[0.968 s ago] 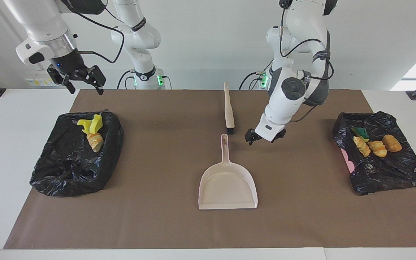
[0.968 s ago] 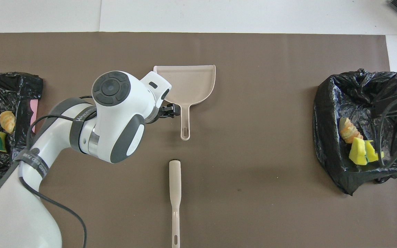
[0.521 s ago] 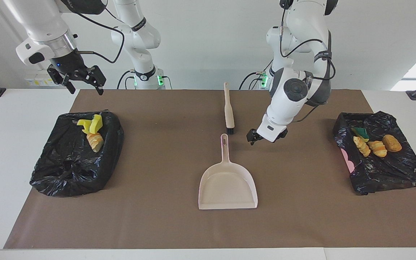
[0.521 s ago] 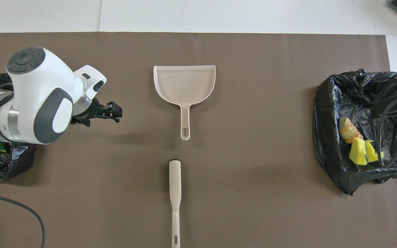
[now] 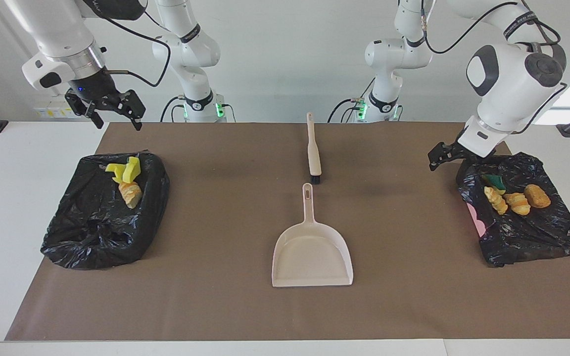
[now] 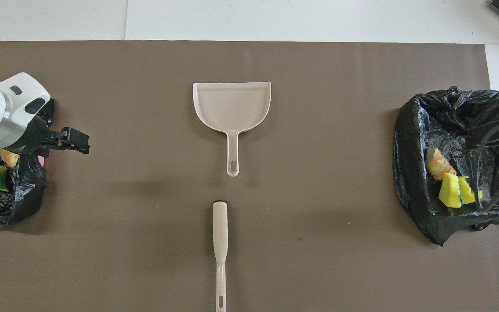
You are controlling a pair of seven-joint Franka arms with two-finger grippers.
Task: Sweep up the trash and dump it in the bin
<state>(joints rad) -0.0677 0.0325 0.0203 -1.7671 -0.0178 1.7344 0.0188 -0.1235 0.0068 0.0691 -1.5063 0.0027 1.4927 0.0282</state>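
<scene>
1. we take the beige dustpan (image 5: pixel 312 252) in the middle of the brown mat (image 5: pixel 215 296) as our landmark; it lies flat on the surface with its handle toward the robots, where it lay a second ago.
2. the left claw (image 5: pixel 437 156) has moved most: a second ago it hung low just beside the dustpan's handle, and now it is up in the air at the edge of the black bag at the left arm's end (image 5: pixel 537 237), well apart from the dustpan.
3. its fingers stand released and carry nothing.
4. the right claw (image 5: pixel 115 114) hovers over the side edge of the mat, above the black bag at the right arm's end (image 5: pixel 92 232), unchanged from the earlier frames; this arm waits.
5. its fingers are spread apart, released, with nothing between them.
6. the brush (image 5: pixel 313 151) lies just nearer to the robots than the dustpan's handle, in line with it, bristles toward the handle tip but not touching it; it has not shifted.
7. the trash is all in the bags, well apart from the dustpan: yellow sponge pieces (image 5: pixel 125 170) and a bread-like chunk (image 5: pixel 130 193) in the bag at the right arm's end, and a green-and-yellow sponge (image 5: pixel 496 182) with three bread-like lumps (image 5: pixel 517 201) on the bag at the left arm's end.
8. none of these pieces has moved.
</scene>
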